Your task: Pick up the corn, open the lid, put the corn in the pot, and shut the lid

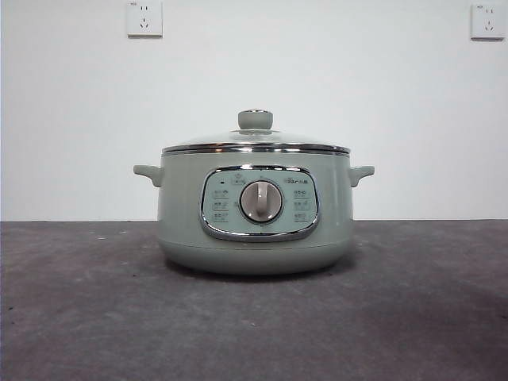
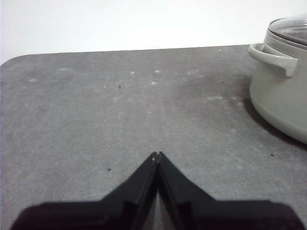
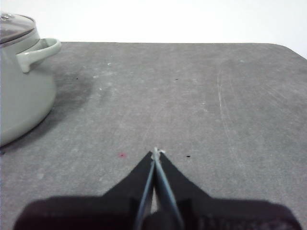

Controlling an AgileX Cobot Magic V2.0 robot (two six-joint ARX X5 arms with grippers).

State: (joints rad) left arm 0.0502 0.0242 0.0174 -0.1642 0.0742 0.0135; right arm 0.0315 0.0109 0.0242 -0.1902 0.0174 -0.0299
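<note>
The sage-green pot (image 1: 254,210) stands in the middle of the grey table, with its silver dial (image 1: 261,202) facing me. The glass lid (image 1: 255,144) with its green knob (image 1: 255,120) sits closed on the pot. The corn is not in view in any frame. My left gripper (image 2: 157,155) is shut and empty over bare table, with the pot (image 2: 280,91) off to one side. My right gripper (image 3: 156,152) is shut and empty over bare table, with the pot (image 3: 21,91) off to the other side. Neither arm shows in the front view.
The grey table top (image 1: 95,317) runs to a white wall with two power sockets (image 1: 144,17) high up. A rounded table corner (image 2: 14,62) shows in the left wrist view, another (image 3: 288,50) in the right wrist view.
</note>
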